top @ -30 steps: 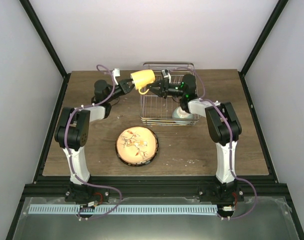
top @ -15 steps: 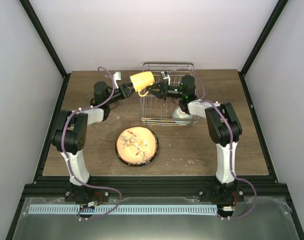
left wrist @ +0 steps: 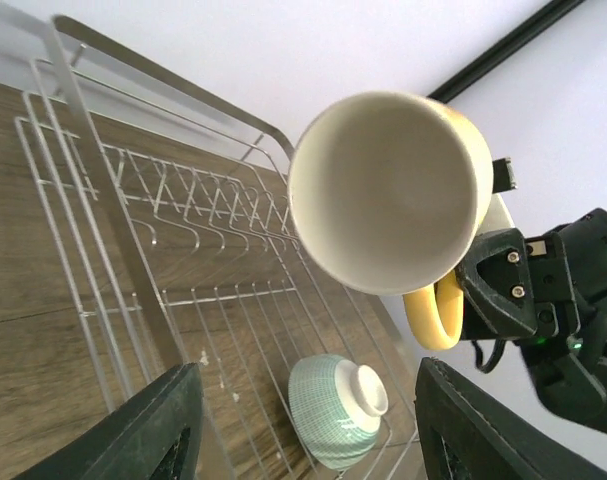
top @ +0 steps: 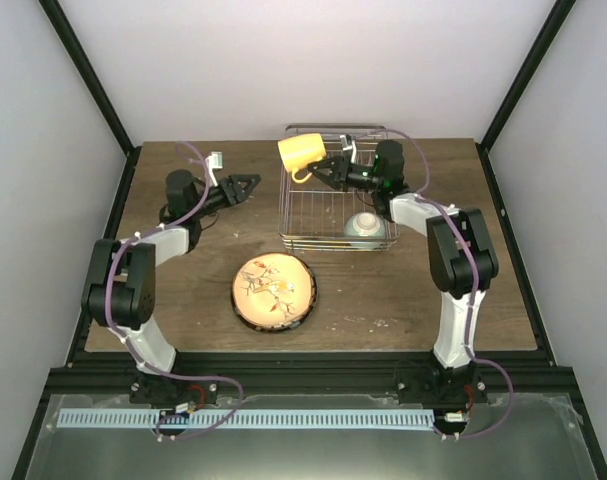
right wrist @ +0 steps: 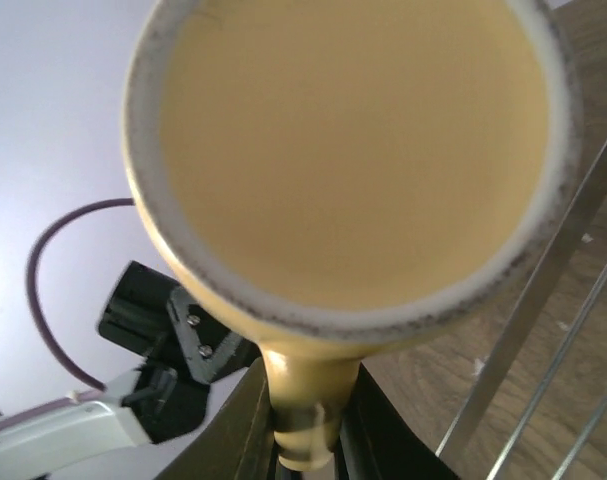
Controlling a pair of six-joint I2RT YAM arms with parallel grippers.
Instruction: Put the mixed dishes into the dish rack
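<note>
The yellow mug (top: 300,153) hangs above the back left corner of the silver wire dish rack (top: 313,238). My right gripper (top: 323,168) is shut on its handle (right wrist: 305,415); the mug (right wrist: 353,150) fills the right wrist view. My left gripper (top: 245,184) is open and empty, left of the rack, and sees the mug (left wrist: 388,190) from its open side. The pale-teal bowl (top: 366,228) lies upside down in the rack's front right; it also shows in the left wrist view (left wrist: 338,410). The orange-cream floral plate (top: 273,291) lies on the table in front of the rack. The plate's rim is dark.
The brown wooden table (top: 183,290) is bounded by black frame posts and white walls. Upright prongs (left wrist: 198,195) line the rack's back half.
My left gripper has let go of the mug and drawn back to the left. My right gripper, holding the mug's handle, has carried it right and back, over the rack's corner.
</note>
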